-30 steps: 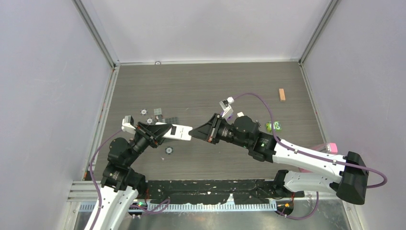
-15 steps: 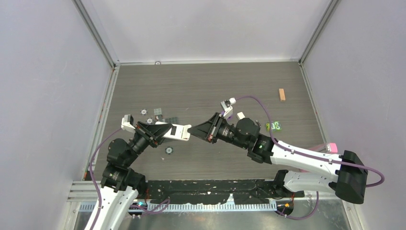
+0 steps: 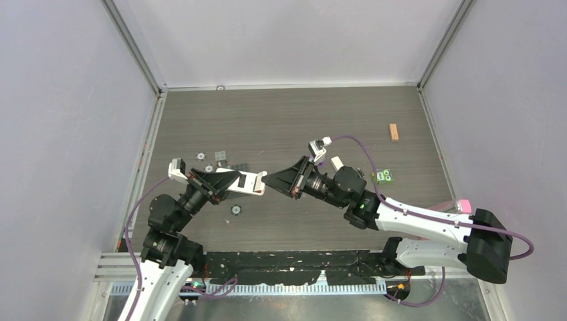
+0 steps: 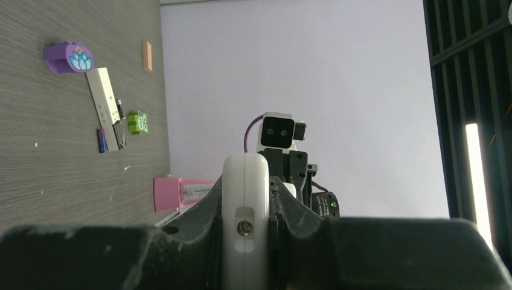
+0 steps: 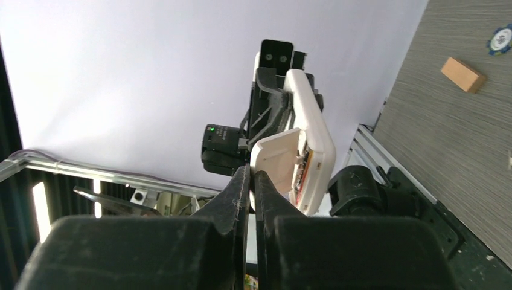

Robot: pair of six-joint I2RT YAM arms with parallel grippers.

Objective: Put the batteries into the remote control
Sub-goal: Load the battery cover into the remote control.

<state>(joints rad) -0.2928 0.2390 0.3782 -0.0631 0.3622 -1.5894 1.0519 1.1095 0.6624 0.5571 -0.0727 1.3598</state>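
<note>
A thing other than the remote control (image 4: pixel 104 96) lies flat on the table (image 3: pixel 281 120), well apart from both grippers. It is a long, narrow white bar with a short black section at one end. In the left wrist view its long axis runs from a purple piece with a flower print (image 4: pixel 66 56), just off the white end, toward a green piece (image 4: pixel 137 122) near the black end. A blue-purple battery (image 4: pixel 101 140) lies on the table close beside the black end, roughly parallel to it. From above, only a bit of white shows behind the right arm.

The left gripper (image 3: pixel 234 180) is clamped on the remote control – a wider white thing (image 3: pixel 249 182) held off the table, its free end pointing toward the right gripper (image 5: pixel 250 172). A cream cover (image 5: pixel 276 158) stands partly swung away from that remote's body, with red showing underneath. The right gripper's jaws are together, their tips at the cover's lower corner – whether they pinch its edge cannot be told.
</note>
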